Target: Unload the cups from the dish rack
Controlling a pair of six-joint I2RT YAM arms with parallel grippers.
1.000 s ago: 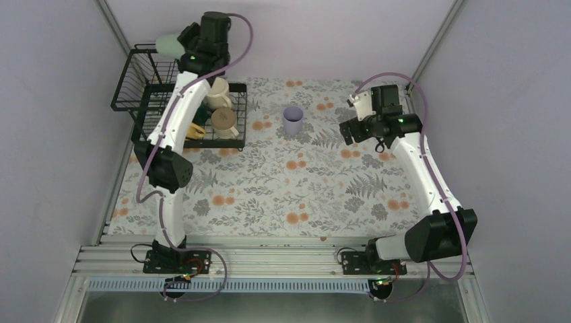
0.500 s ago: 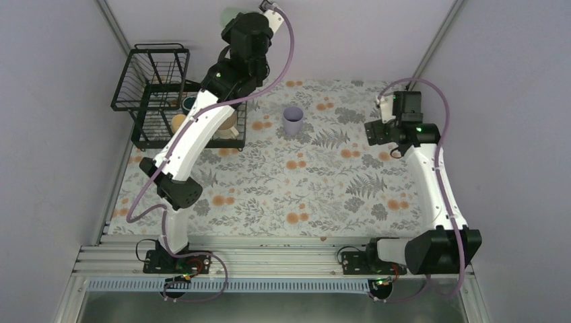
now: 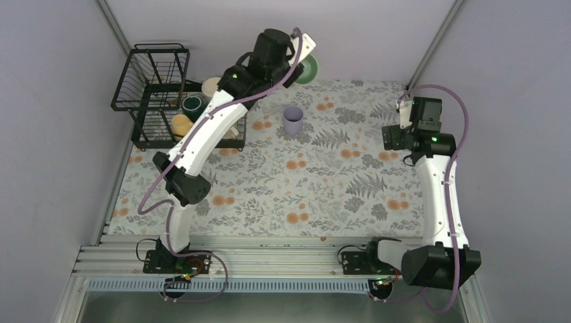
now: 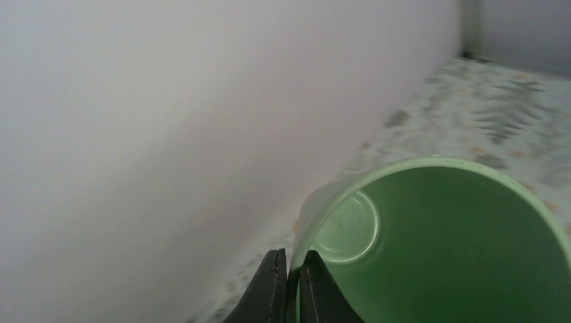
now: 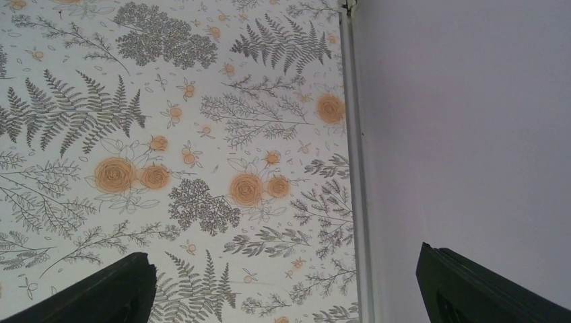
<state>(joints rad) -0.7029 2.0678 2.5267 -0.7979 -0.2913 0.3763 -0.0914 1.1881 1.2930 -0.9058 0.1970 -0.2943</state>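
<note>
Overhead, left pincer (image 3: 304, 62): up by the far wall, clamped on the mint-green cup (image 3: 311, 70) and holding it in the air. The dish rack (image 3: 138, 101) sits well off to this pincer's left.
Overhead, done: one lavender cup (image 3: 293, 121) stands upright on the floral mat, on the near side of the left pincer. I'd call that one unloaded; the mint one is out of the rack but not set down.
Overhead, left to do: a cream mug (image 3: 211, 85), a dark teal mug (image 3: 193, 102) and a yellowish mug (image 3: 180, 124) sit in the rack. Part of the rack is hidden, so there may be more.
Overhead, right pincer (image 3: 398, 136): near the right wall, well apart from every cup. Its gap can't be read from up here.
Left wrist: fingers (image 4: 273, 289) are nipped narrow on the mint cup's rim, one inside and one outside. The cup is empty, mouth toward the lens and tilted. That grip is lost from overhead.
Right wrist: right pincer (image 5: 283, 289) is spread wide, nothing between, only mat and wall beyond.
</note>
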